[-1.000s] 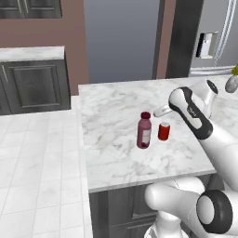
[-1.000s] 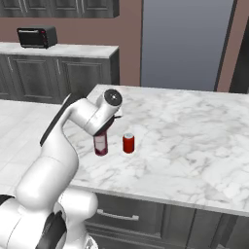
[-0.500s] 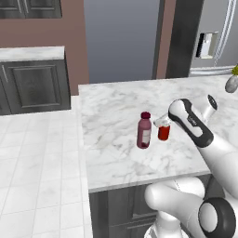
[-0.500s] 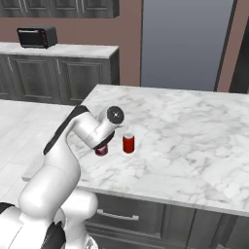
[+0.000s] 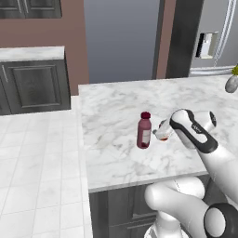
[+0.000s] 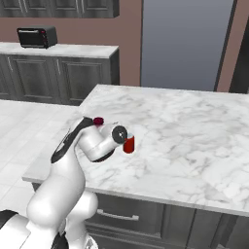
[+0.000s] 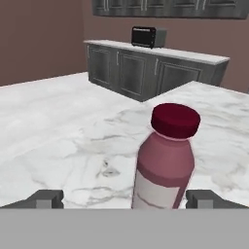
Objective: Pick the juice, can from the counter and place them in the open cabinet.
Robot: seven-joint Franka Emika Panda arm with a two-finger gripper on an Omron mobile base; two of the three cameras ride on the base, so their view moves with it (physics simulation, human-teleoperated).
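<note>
The juice (image 5: 144, 131) stands upright on the marble counter (image 5: 111, 104), a maroon bottle with a dark red cap and a pale label. My gripper (image 5: 158, 133) is low over the counter just to its right, level with the bottle. In the hand view the juice (image 7: 165, 165) is close in front, between the open fingertips (image 7: 46, 198) and nearer the right one; my gripper (image 7: 125, 199) holds nothing. The red can (image 6: 129, 144) stands beside my hand, and the juice cap (image 6: 98, 120) peeks over the arm. The open cabinet is out of view.
A black toaster oven (image 6: 36, 36) sits on the back counter over dark cabinets (image 5: 32, 83). A steel fridge (image 5: 214, 37) stands at the far right, with a small pot (image 5: 231, 83) at the counter's right end. White tiled floor (image 5: 37, 162) lies left of the counter.
The arm has bent down and brought the hand lower, beside the juice. It now covers most of the can in the left base view. Bottle and can have not moved.
</note>
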